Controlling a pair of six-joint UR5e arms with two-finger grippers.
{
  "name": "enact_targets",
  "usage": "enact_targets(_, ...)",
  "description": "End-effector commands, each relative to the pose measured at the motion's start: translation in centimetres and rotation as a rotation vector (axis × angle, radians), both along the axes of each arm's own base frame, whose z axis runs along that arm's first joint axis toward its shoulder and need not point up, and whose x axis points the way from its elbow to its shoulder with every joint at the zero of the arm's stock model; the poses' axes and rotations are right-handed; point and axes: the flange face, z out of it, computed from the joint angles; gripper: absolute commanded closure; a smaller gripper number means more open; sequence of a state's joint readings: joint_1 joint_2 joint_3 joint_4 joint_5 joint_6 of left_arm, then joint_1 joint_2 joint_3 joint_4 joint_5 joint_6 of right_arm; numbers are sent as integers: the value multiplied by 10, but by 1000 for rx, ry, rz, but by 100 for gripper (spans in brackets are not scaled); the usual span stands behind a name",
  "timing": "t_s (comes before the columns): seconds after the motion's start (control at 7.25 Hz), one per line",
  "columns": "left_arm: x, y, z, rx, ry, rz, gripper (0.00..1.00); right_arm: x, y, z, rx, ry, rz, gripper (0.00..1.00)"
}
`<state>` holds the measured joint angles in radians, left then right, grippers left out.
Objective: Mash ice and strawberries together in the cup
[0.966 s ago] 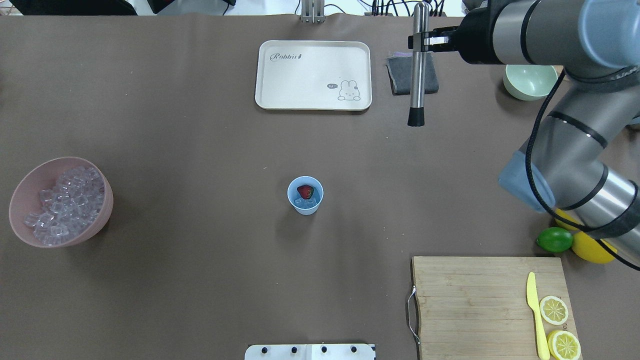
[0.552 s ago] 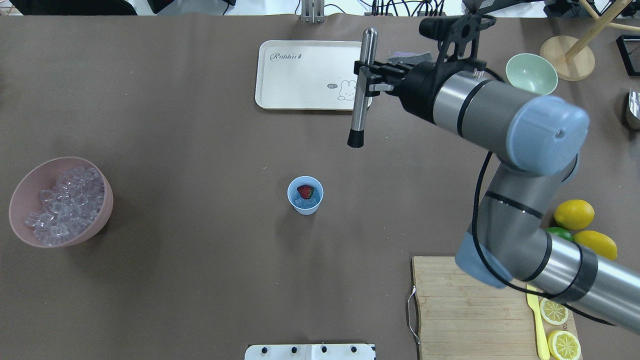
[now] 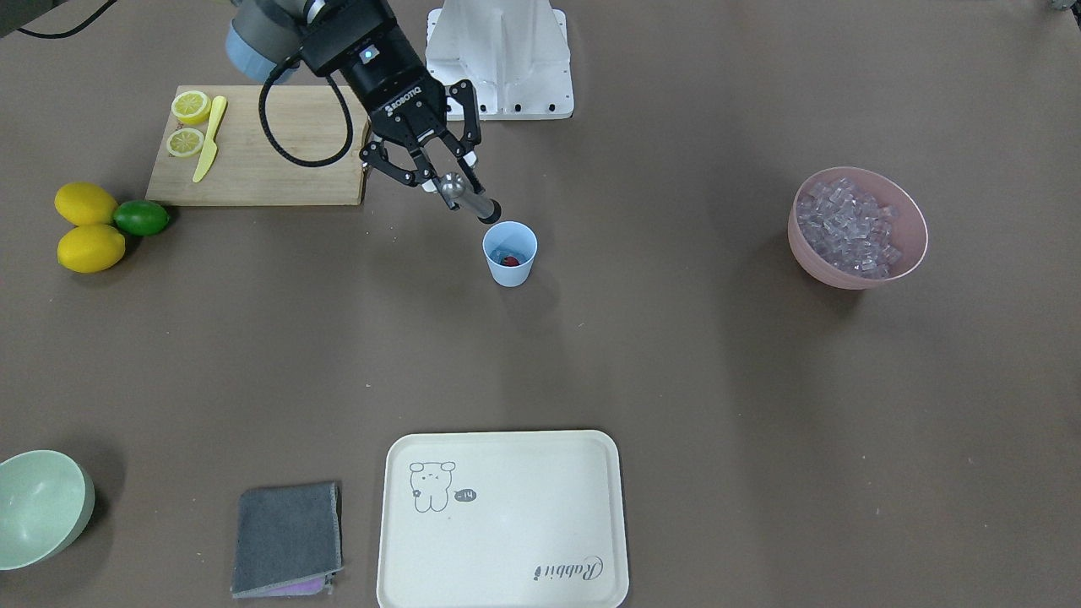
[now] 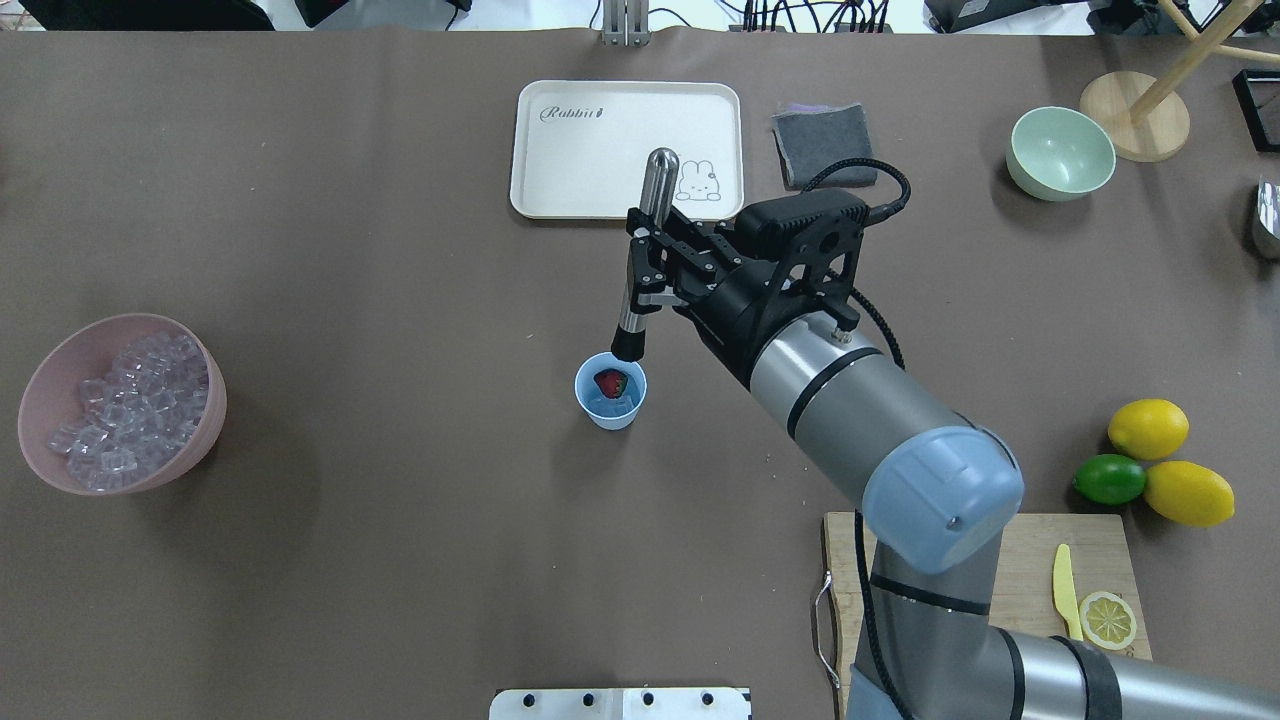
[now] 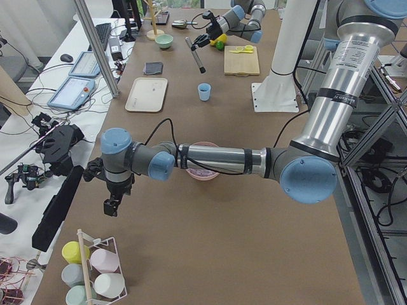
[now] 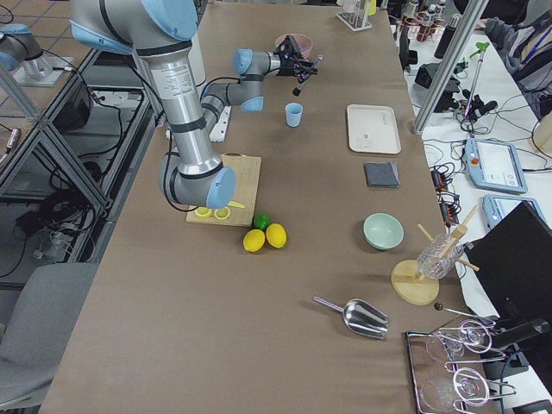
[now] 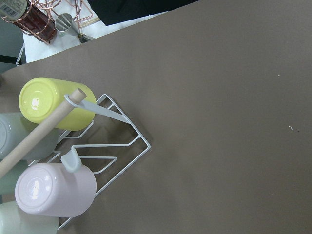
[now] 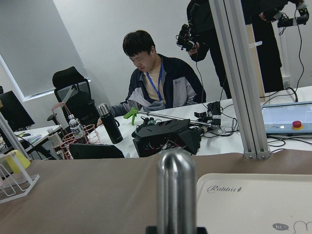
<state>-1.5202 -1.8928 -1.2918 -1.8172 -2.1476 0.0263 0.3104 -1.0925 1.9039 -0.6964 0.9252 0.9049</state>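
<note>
You had the right hand [image 4: 640, 285] clamped on the steel muddler [image 4: 656, 188], whose black tip hung tilted just above the cup's rim. The cup [image 4: 610, 421] stood on the bench [image 4: 400, 520], with the strawberry [image 4: 611, 382] lying on ice [image 4: 614, 405] inside it. Your left hand [image 5: 111, 206] hung well apart from the cup; it was empty, though I could not tell whether its grip was open or closed.

Brown table [image 4: 400, 560]: blue cup [image 4: 611, 420], pink bowl [image 4: 185, 462], tray [image 4: 600, 150], cloth [image 4: 815, 135], green bowl [image 4: 1060, 155], chop. board [image 4: 1100, 555], lemons [image 4: 1148, 428], lime [image 4: 1109, 479].
</note>
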Motion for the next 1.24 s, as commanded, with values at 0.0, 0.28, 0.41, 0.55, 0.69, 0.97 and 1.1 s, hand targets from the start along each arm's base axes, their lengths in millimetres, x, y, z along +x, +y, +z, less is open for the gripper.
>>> enact_targets(0.0,0,1,4,-6,0,0,2,-23,31,-1,32,79,80,100)
enact_targets(0.28,0,7,12,-13,0,3,2,-43,30,17,13,135,151,100)
enact_targets(0.41,0,7,12,-11,0,4,2,-48,30,18,11,139,156,100)
enact_targets(0.55,0,8,12,-9,0,4,2,-47,30,14,12,132,159,100)
enact_targets(0.69,0,11,14,-8,0,4,2,-49,30,10,12,126,161,100)
enact_targets(0.97,-1,10,14,1,-1,4,2,-53,31,12,5,122,167,100)
enact_targets(1.1,-1,10,14,1,-1,4,2,-60,33,17,6,119,160,100)
